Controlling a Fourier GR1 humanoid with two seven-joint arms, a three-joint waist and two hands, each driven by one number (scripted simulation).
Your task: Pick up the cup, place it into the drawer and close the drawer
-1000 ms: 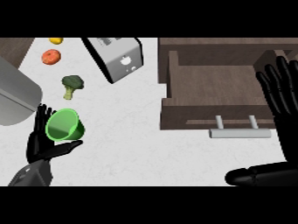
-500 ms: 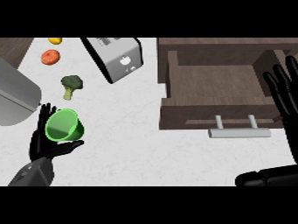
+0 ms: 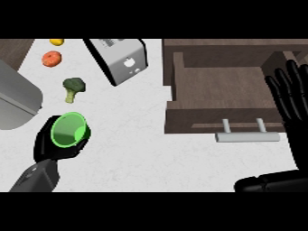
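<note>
While drawer point(image 3: 233, 92) gapes, left hand point(image 3: 53, 146) cradling cup point(image 3: 69, 130)

i see the table point(image 3: 143, 149), white, faintly speckled top. on it, upper left: a small yellow fruit point(image 3: 57, 42) at the top edge, an orange fruit point(image 3: 51, 58) just below it, then a broccoli floret point(image 3: 73, 87) lying with its stem toward me. a silver toaster point(image 3: 119, 60) sits angled at upper centre. a large grey rounded vessel point(image 3: 6, 97) at the far left edge. an open wooden drawer point(image 3: 219, 92) with a metal handle point(image 3: 246, 136) juts over the right side.
</note>
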